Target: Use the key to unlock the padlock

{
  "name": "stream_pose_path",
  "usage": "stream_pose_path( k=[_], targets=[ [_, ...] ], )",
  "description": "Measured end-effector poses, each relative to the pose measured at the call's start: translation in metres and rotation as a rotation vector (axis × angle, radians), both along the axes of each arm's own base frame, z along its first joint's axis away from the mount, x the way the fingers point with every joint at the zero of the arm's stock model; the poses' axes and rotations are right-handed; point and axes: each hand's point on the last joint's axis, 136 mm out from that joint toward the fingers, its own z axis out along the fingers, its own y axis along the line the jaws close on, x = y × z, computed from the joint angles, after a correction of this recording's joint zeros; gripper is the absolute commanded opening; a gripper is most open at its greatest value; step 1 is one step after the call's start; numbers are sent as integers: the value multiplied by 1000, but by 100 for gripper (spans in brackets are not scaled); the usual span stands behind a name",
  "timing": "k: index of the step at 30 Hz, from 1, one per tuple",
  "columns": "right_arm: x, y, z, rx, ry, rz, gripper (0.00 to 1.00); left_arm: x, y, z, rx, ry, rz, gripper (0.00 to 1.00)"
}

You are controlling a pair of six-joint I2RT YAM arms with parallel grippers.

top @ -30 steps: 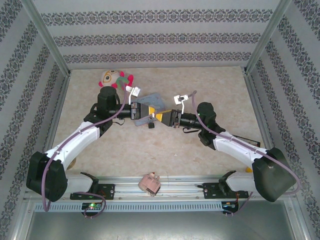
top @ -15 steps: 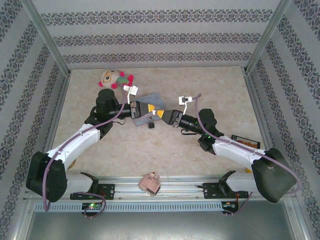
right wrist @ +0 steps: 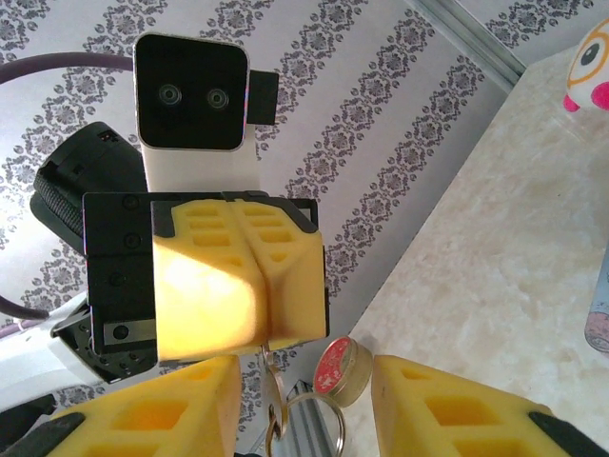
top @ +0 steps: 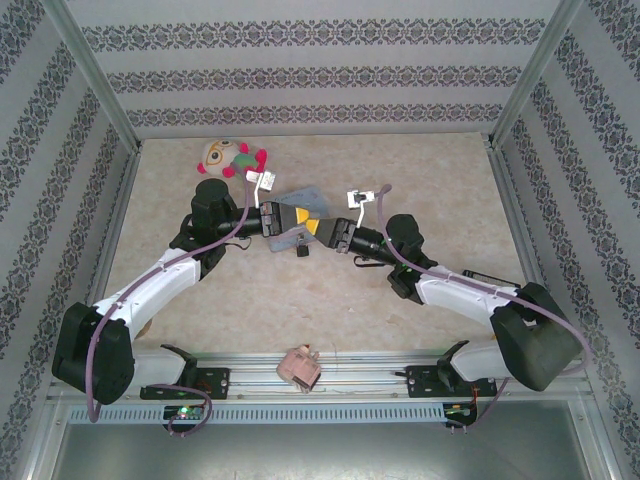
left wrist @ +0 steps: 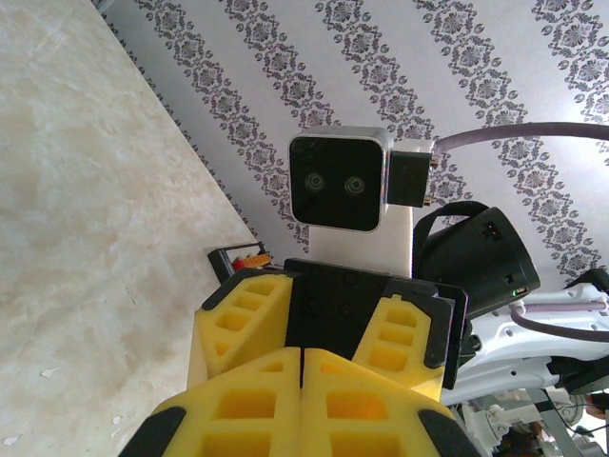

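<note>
Over a beige marbled tabletop (top: 430, 190) inside patterned walls (top: 320, 75): yellow-padded left gripper (left wrist: 303, 357) pressed together, yellow-padded right gripper (right wrist: 304, 371) spread opposite. Dangling just below their tips, a tiny dark metal padlock (top: 300, 249); pinched in the left one, seemingly a thin silvery metal key (right wrist: 265, 360). Likely light, rigid, swingy: best gripped across the body, not the shackle.

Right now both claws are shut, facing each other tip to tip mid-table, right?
No: the right claw is open, its fingers apart in the right wrist view. The left claw is shut, and they do face each other tip to tip mid-table.
</note>
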Motion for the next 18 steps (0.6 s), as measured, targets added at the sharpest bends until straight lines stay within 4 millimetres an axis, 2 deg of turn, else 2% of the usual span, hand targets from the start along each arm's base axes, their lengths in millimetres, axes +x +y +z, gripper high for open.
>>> stream_pose_path(
  k=[13,18],
  targets=[
    [-1,1,4,11,-16,10,35,4,1,1,-7,17,28,0],
    [-1,1,4,11,-16,10,30,5,1,5,-21,14,32,0]
  ],
)
